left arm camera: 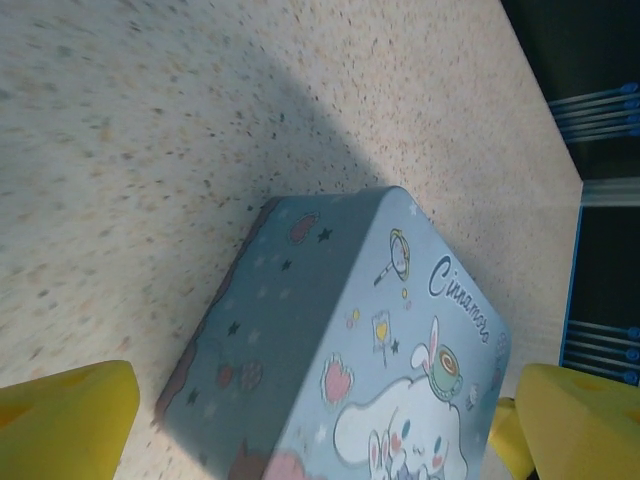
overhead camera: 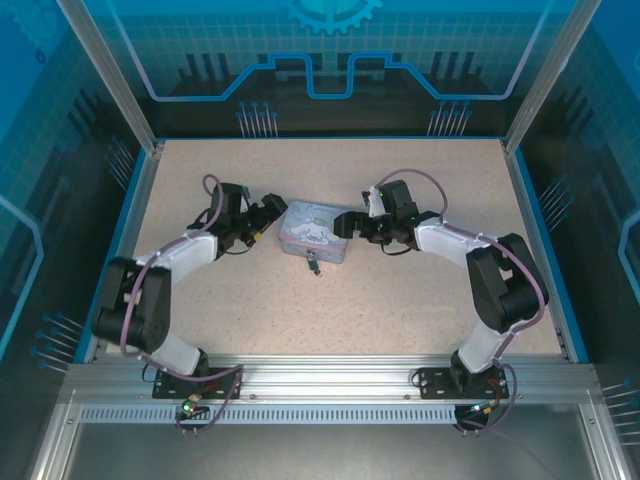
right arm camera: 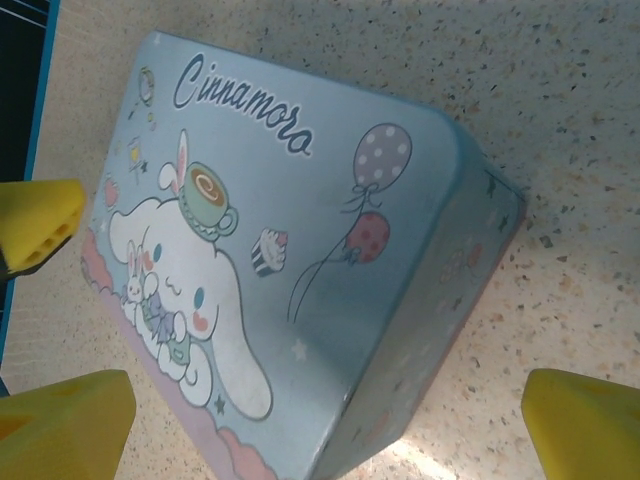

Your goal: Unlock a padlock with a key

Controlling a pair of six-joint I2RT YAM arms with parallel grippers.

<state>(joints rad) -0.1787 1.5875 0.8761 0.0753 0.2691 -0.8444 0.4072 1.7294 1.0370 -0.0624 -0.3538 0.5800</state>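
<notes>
At the middle of the table, between the two arms: one pale lilac-blue tin with a cartoon print, laid flat.

Item 1, the padlock. A tiny dark body is noted against the near side of the tin. It hangs from the tin's clasp. It is touched by neither end effector.

Item 2, the key. At this scale it cannot be told apart from the padlock, and its place is left unrecorded.

Item 3, left end effector. It is held at the tin's left end. In the left wrist view its yellow fingertips are spread wide to either side of the tin, and nothing is gripped.

Item 4, right end effector. It is held at the tin's right end. Its fingertips are likewise set well apart about the tin, and nothing is gripped.

Hazards, as judged:
- If the tin is clamped unevenly from both ends, it could be skewed or tipped, and the padlock dragged or hidden with it.
- So small a padlock could be nudged aside or slip from such broad pads.
- A thin key is likely to be pushed along the table rather than lifted.
- Entry to the keyway could be missed through slight misalignment.
</notes>
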